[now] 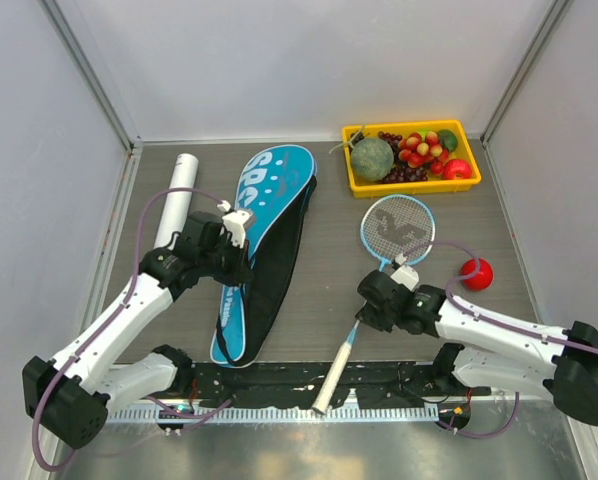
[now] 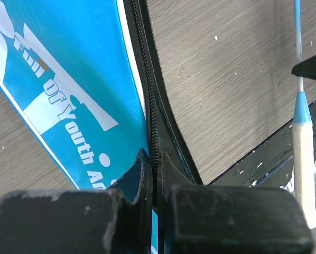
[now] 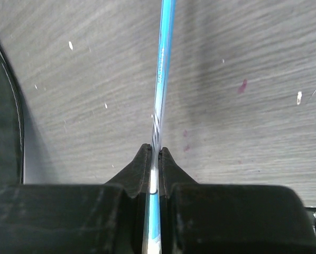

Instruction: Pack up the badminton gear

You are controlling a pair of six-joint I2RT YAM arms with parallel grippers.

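Observation:
The large blue bag [image 1: 269, 215] lies open along its black zipper edge [image 2: 154, 100], left of centre. My left gripper [image 1: 237, 272] [image 2: 157, 159] is shut on that zipper edge. A light-blue racket [image 1: 397, 228] lies to the right, its white handle [image 1: 331, 385] [image 2: 304, 153] over the table's near edge. My right gripper [image 1: 367, 305] [image 3: 155, 151] is shut on the racket's thin blue shaft [image 3: 163, 79], just above the table. A long white tube [image 1: 177, 195] lies at the far left, beside the bag. No shuttlecocks show.
A yellow tray [image 1: 409, 190] of fruit stands at the back right. A red round fruit [image 1: 476, 273] lies right of the racket, close to my right arm. A black strip [image 1: 269, 378] runs along the near edge. Grey walls close in the sides and back.

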